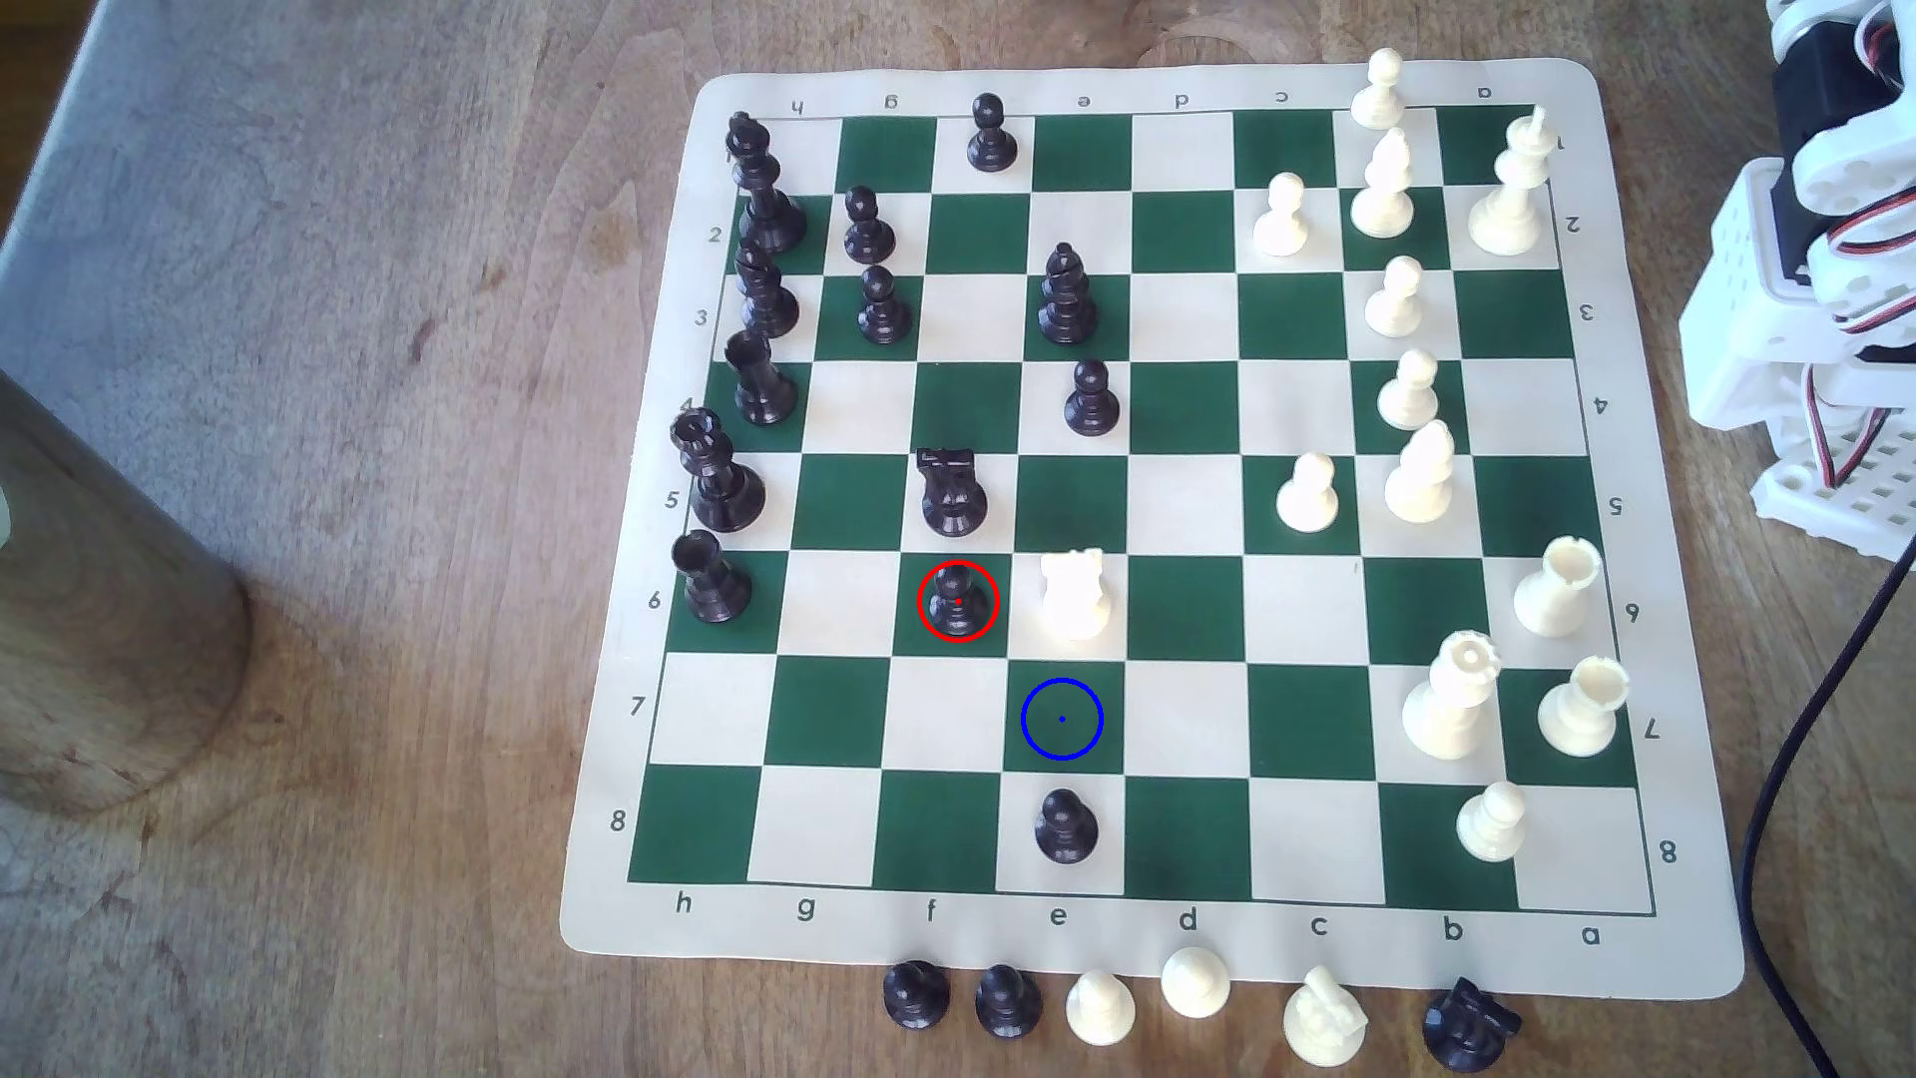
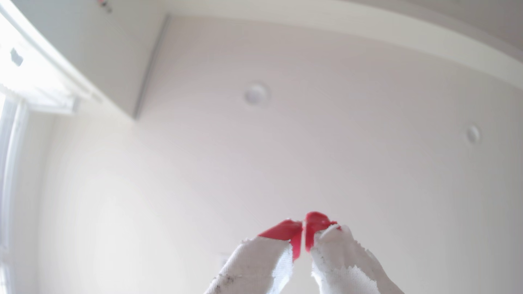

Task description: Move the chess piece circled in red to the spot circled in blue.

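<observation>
The red-ringed black pawn (image 1: 957, 601) stands upright on a green square left of centre in the lower half of the exterior view, just beside a cream knight (image 1: 1074, 594) on its right and below a black knight (image 1: 951, 492). The blue-ringed green square (image 1: 1062, 718) lies diagonally down-right of the pawn, bare. The folded arm (image 1: 1825, 259) sits at the right edge, off the chess mat (image 1: 1140, 948) on the wooden table (image 1: 363, 518). In the wrist view, the pincer (image 2: 304, 226) points at the ceiling, red tips together, gripping nothing.
</observation>
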You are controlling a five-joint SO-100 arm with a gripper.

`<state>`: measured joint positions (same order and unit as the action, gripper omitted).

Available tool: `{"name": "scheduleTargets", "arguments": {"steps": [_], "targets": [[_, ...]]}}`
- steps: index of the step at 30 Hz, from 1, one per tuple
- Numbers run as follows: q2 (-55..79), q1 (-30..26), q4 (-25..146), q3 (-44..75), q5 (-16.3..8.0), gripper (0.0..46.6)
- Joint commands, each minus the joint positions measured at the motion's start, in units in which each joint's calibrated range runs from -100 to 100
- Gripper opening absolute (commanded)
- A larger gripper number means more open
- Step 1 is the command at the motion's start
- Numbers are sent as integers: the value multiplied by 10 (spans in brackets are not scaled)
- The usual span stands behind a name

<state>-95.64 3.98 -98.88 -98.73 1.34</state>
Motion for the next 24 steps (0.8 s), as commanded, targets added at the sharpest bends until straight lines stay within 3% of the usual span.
{"name": "scheduleTargets", "arguments": {"steps": [1,7,14,20,24], "targets": [[-2,-3,5,-12,2,2],[-2,-32,142,5,2,2],[-1,-47,519,130,1,2],[-1,-55,710,151,0,2],[-1,-41,924,226,-1,2]]}}
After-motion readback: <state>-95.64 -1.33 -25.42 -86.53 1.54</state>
